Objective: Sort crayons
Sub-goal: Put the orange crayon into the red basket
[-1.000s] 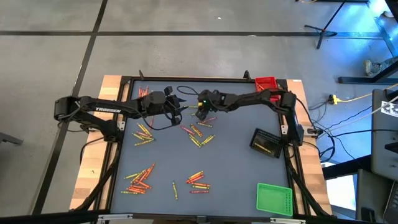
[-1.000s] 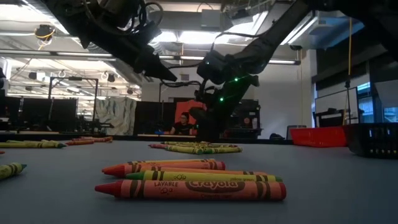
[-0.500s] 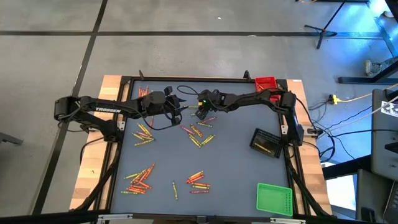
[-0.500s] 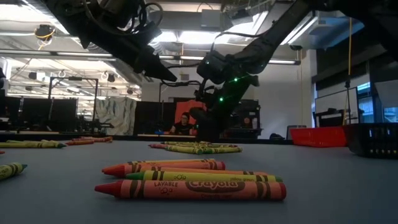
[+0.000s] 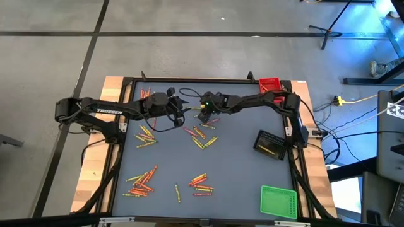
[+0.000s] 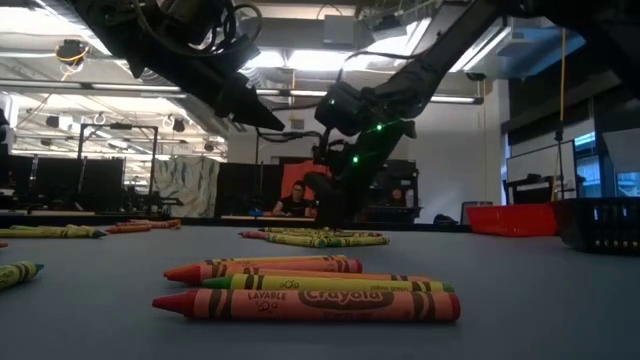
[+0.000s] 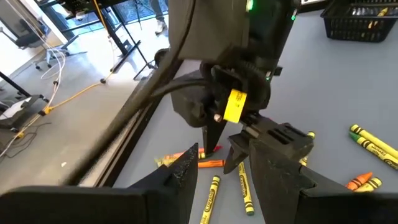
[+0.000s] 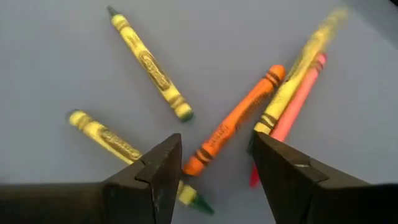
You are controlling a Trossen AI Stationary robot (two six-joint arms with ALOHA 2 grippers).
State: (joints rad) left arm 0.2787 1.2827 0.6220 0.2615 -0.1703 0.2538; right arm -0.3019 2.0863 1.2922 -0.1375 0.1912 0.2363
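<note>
Hovering over the far-centre mat, right gripper (image 8: pixel 211 171) is spread, straddling a thin orange paper-wrapped wax crayon (image 8: pixel 236 119). Light, rigid, snappable, prone to rolling; pinch mid-length, across the barrel. Left gripper (image 7: pixel 214 165) waits alongside, parted, empty.

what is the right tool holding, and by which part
Nothing. The right tool is open over the mat, its fingers straddling the blunt end of an orange crayon without closing on it. The left tool is open and empty too.

Crayons (image 5: pixel 201 135) — red, orange, yellow, green tray (image 5: pixel 278 202)
</note>
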